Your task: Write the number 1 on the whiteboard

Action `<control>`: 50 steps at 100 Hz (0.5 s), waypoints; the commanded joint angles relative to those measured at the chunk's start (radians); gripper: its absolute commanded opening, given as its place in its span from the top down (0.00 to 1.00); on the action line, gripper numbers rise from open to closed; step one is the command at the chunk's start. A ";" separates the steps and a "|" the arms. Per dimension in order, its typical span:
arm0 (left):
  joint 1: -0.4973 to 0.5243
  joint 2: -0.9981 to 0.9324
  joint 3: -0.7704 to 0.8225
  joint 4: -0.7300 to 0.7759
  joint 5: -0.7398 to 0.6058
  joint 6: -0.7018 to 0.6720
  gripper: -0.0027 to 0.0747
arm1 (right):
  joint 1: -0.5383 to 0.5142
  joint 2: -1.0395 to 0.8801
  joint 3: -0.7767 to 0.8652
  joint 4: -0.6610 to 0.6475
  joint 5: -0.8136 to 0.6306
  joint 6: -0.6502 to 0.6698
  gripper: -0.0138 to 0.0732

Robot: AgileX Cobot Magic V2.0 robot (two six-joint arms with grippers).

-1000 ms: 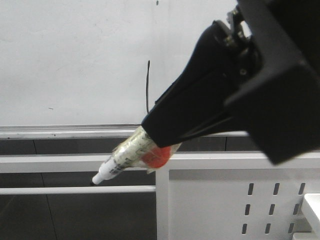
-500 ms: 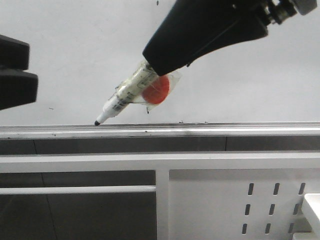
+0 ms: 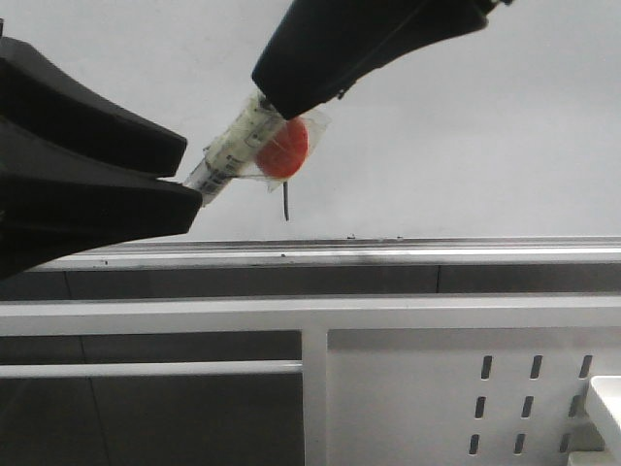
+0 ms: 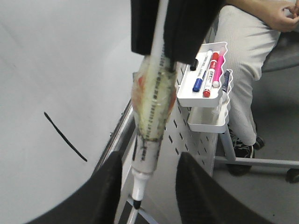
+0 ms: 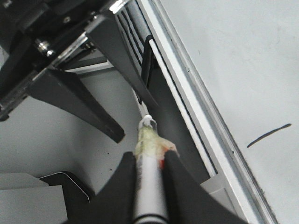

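White perforated panel (image 3: pixel 466 388), grey floor (image 4: pixel 280 196), seated person (image 4: pixel 243 60)

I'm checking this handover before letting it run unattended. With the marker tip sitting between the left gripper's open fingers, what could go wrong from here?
1. The marker, uncapped with its black tip bare, sits between the left gripper's open fingers; closing off-centre could smear ink on a finger.
2. The right gripper holds the marker by its taped body; both arms pulling together could twist it loose.
3. The marker hangs close to the whiteboard, beside the number 1; a slip might add a stray mark.
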 commanded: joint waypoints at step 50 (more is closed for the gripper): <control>-0.010 0.038 -0.041 -0.074 -0.082 -0.011 0.63 | 0.001 -0.019 -0.038 0.026 -0.025 -0.001 0.92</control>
